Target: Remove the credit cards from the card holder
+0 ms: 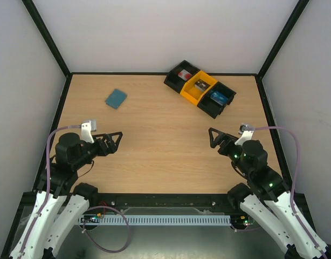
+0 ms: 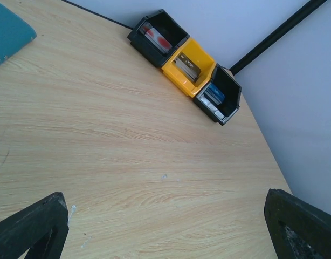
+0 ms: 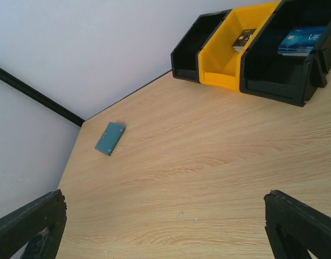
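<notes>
The dusty-blue card holder (image 1: 116, 99) lies shut and flat on the far left of the table, also seen in the left wrist view (image 2: 9, 32) and the right wrist view (image 3: 110, 138). The credit cards are apart from it, one in each bin: a white card with red marks (image 1: 184, 74) (image 2: 157, 36), a dark grey card (image 1: 202, 85) (image 2: 187, 66) (image 3: 243, 39) and a blue card (image 1: 219, 97) (image 2: 215, 96) (image 3: 300, 40). My left gripper (image 1: 116, 143) (image 2: 164, 202) hangs open over bare wood, well short of the holder. My right gripper (image 1: 212, 138) (image 3: 164, 197) is open too, holding nothing.
A three-bin tray (image 1: 190, 96), black, yellow and black, stands slanted at the back right. White walls with black frame posts (image 1: 47, 38) close the table on three sides. Light wood stretches between the two grippers.
</notes>
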Action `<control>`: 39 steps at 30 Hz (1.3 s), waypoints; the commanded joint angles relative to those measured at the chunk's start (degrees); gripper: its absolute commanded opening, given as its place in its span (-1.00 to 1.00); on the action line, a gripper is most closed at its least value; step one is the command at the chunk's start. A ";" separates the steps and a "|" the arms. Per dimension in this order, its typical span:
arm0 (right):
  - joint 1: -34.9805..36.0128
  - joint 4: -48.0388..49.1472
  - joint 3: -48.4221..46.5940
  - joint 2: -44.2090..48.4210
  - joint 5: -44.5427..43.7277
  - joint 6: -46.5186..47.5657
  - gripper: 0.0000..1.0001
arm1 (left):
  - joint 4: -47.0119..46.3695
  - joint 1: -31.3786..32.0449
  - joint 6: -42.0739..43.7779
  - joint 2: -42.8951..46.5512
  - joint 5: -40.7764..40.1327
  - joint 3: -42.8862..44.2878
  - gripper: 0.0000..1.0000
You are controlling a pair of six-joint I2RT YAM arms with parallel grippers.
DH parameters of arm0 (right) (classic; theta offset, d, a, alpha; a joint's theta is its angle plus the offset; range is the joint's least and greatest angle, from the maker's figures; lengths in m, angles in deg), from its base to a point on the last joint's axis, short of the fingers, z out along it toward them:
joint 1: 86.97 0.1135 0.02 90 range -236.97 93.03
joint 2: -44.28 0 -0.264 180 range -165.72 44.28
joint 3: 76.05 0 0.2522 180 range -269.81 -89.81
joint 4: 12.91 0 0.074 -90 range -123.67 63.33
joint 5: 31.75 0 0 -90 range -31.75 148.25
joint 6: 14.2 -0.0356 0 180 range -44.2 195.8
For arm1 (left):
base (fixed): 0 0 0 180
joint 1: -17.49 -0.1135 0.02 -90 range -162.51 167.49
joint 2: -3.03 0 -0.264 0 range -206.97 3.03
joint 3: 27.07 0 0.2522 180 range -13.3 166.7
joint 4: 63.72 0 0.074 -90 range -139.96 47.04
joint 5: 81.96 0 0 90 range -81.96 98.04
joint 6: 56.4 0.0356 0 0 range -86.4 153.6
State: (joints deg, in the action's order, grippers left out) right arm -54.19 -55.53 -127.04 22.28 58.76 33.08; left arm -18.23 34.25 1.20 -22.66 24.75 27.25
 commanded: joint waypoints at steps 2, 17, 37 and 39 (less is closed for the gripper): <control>0.36 1.11 0.90 1.61 -0.51 -1.09 0.95 | 1.59 -0.03 0.45 0.31 0.20 1.55 1.00; 0.36 8.35 2.27 -10.81 -20.11 0.04 0.95 | 1.16 0.03 -0.84 -0.77 1.16 1.53 1.00; -18.19 24.24 -10.90 -56.16 -15.57 1.61 0.12 | 7.00 0.01 1.84 2.26 1.95 5.98 1.00; -19.22 25.56 -12.06 -59.12 -15.12 0.89 0.11 | 7.44 -0.04 2.24 2.83 2.10 6.33 1.00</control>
State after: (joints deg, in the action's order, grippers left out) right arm -71.46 -33.63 -136.22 -33.09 41.80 35.55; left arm -12.37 34.25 2.03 -20.98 25.67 31.75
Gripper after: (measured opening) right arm 0.559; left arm 0.999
